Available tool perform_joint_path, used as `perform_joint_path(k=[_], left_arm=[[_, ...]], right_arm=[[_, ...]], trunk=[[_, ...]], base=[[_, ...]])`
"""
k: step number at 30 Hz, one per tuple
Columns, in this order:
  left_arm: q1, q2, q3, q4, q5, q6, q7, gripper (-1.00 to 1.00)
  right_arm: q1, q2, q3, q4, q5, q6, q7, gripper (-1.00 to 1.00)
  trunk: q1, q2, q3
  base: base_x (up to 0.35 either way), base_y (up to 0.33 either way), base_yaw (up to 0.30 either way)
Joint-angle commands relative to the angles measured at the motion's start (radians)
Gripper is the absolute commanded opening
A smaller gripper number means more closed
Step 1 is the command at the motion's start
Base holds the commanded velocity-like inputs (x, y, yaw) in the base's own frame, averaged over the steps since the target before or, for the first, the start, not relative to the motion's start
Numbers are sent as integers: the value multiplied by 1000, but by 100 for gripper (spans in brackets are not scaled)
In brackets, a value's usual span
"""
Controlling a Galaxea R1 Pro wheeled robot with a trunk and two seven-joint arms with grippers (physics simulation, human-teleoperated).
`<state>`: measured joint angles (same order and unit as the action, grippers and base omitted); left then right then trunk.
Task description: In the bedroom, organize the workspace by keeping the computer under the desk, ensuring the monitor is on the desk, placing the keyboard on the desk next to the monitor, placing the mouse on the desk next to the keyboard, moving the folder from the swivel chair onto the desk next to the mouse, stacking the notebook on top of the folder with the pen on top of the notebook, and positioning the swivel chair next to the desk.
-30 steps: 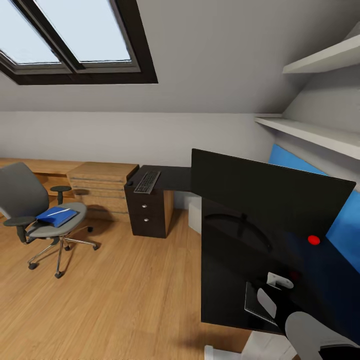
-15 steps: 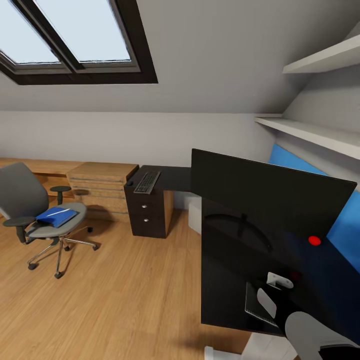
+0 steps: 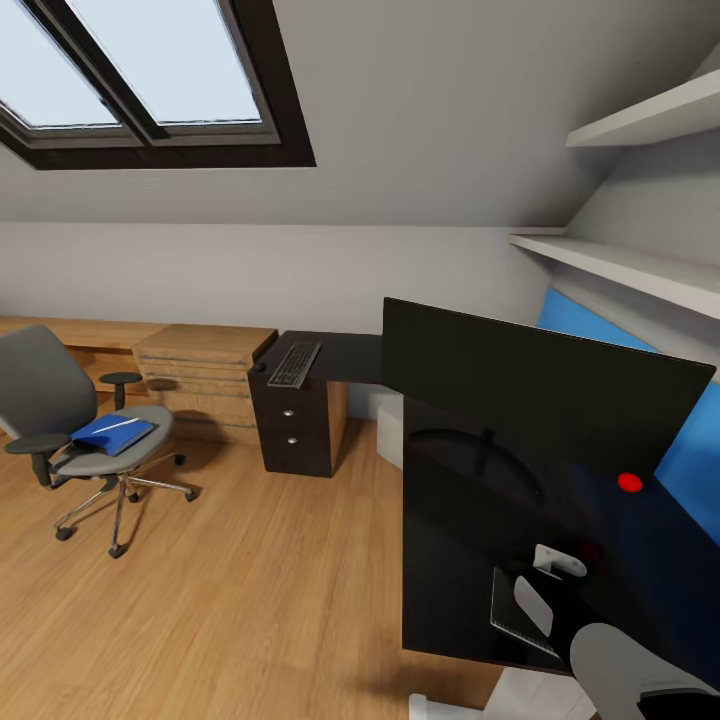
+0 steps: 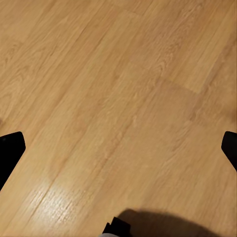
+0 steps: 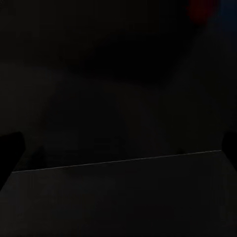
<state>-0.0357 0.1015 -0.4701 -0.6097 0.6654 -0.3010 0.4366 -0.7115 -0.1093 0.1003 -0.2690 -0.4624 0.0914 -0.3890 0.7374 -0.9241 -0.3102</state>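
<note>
The left pincer (image 4: 118,148) points down at the bare wood floor (image 4: 123,89), and its two dark fingertips (image 4: 10,150) sit far apart at the edges of its wrist view, so it is spread wide with nothing between them. The right pincer's wrist view is almost all black with one thin pale line across it, and I cannot tell if that pincer is spread or clenched. In the head view, the wide black monitor (image 3: 540,385) stands on the glossy black bench (image 3: 460,560), with its tiny red light (image 3: 629,482) low on one side. The keyboard (image 3: 295,363) lies on the far part of the bench, above a dark cabinet with two drawers (image 3: 293,425); both drawers are closed. A pale box, likely the computer (image 3: 391,428), peeks out under the bench. The grey swivel chair (image 3: 70,420) stands well apart from the bench on the floor. Its seat holds the blue folder (image 3: 112,433), and a thin white pen (image 3: 117,425) lies on top of the folder. Two white shelves (image 3: 620,265) hang on the wall above the bench.
</note>
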Motion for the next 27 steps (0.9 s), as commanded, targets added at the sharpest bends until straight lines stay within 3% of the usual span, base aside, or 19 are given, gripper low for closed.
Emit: perform_joint_path(k=[1, 7, 13, 27], left_arm=[[-1, 1, -8, -1, 9, -6, 6, 100], [-1, 0, -10, -1, 7, -6, 6, 100], [-1, -4, -11, -1, 7, -6, 10, 100], [-1, 0, -7, 38, 11, -4, 7, 100]], right_arm=[[0, -1, 9, -3, -4, 8, -7, 100], [0, -1, 9, -3, -3, 5, -7, 100], [0, -1, 9, -3, -3, 4, -7, 100], [0, -1, 9, -3, -4, 4, -7, 100]], trunk=[[0, -1, -1], [0, -1, -1], [23, -43, -20], [23, -43, -20]], base=[[0, 0, 0], [0, 0, 0], [0, 0, 0], [-2, 0, 0]])
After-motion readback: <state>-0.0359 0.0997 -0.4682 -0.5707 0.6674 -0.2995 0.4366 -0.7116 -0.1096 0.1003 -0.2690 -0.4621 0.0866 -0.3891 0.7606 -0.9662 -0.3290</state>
